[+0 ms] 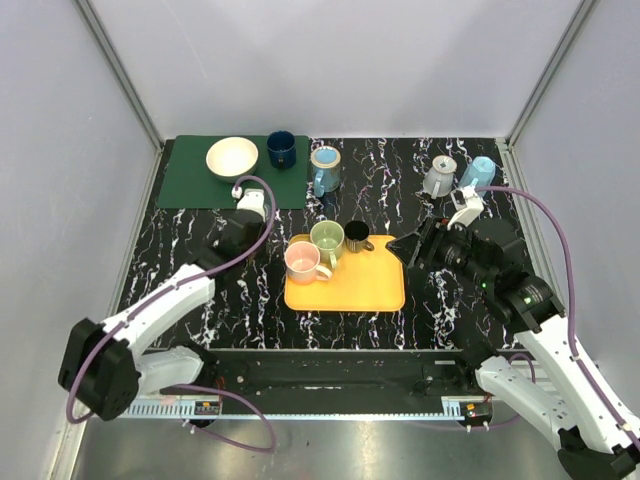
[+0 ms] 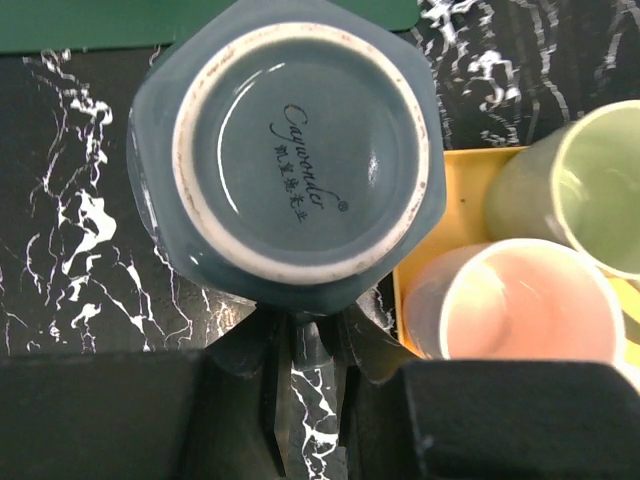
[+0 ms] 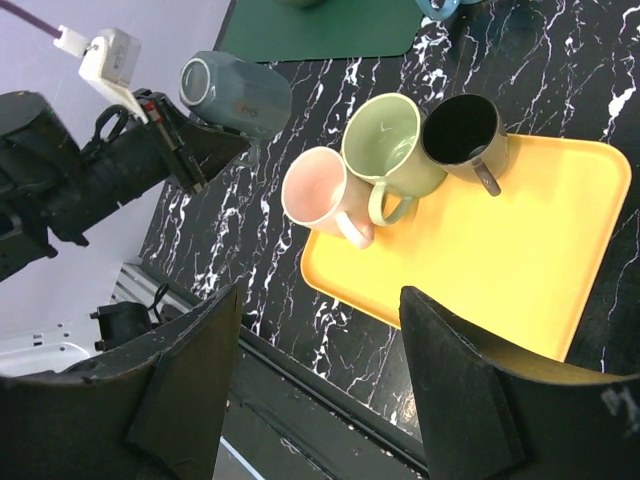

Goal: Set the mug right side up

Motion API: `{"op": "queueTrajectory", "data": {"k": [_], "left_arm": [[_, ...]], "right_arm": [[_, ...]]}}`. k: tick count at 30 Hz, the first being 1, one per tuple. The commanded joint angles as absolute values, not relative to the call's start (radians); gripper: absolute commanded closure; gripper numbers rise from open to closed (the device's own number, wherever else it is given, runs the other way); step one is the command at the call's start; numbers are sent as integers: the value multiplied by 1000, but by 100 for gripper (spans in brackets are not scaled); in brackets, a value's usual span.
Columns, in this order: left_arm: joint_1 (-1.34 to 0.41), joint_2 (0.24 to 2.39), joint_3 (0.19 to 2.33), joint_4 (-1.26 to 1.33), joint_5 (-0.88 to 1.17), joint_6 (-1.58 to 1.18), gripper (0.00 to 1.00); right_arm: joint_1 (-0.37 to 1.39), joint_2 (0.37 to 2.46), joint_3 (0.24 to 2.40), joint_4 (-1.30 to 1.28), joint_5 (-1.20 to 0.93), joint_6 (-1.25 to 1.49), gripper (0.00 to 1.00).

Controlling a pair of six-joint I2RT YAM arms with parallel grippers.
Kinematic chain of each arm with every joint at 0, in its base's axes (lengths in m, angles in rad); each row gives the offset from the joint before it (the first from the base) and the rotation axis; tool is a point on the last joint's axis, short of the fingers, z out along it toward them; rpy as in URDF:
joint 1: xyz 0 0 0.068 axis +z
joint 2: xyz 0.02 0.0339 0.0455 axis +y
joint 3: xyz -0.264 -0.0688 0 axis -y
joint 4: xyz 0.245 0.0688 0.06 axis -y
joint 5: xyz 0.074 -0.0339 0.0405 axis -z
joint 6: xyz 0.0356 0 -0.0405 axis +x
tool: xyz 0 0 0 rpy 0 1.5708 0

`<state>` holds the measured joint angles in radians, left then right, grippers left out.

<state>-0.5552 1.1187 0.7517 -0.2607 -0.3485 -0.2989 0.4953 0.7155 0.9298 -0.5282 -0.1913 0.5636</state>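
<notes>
A blue-grey mug (image 2: 300, 150) fills the left wrist view, its white-ringed base turned toward the camera. My left gripper (image 2: 310, 335) is shut on its handle. In the right wrist view this mug (image 3: 240, 98) lies tipped on its side over the black marble table, just past the left fingers (image 3: 205, 150), with its base pointing up and left. Whether it touches the table I cannot tell. My right gripper (image 3: 320, 300) is open with nothing between its fingers. It hovers near the right edge of the yellow tray (image 1: 380, 285).
Pink (image 1: 302, 262), green (image 1: 327, 240) and black (image 1: 357, 235) mugs stand upright on the tray. A green mat (image 1: 190, 185) carries a cream bowl (image 1: 232, 157) and a dark blue cup (image 1: 281, 149). A light blue mug (image 1: 325, 170), a grey jug (image 1: 438, 178) and a pale blue cup (image 1: 478, 172) stand at the back.
</notes>
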Motion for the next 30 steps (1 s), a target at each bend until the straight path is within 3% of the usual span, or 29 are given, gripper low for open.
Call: {"op": "queueTrajectory", "data": {"k": [1,12,25,28,29,30], "left_arm": [[-506,1181,811,-65,-345,-339,100],[-407,1400,805,34,-207,-449,100],[-365,1500,819,3,-155,-511,100],[-365,1505,845,-57,-158,-511,87],[-365,1502,850,-73,-158,-509,75],[-365,1494,853,-98,-156,-508,71]], "right_arm": [[500,710,914,-502,-164,537,30],[500,721,900,-495,-167,523,30],[500,730,871,-483,-172,529,30],[500,735,867,-482,-166,525,30],[499,739,867,-483,-163,522,30],[500,739,867,-482,-161,520,30]]}}
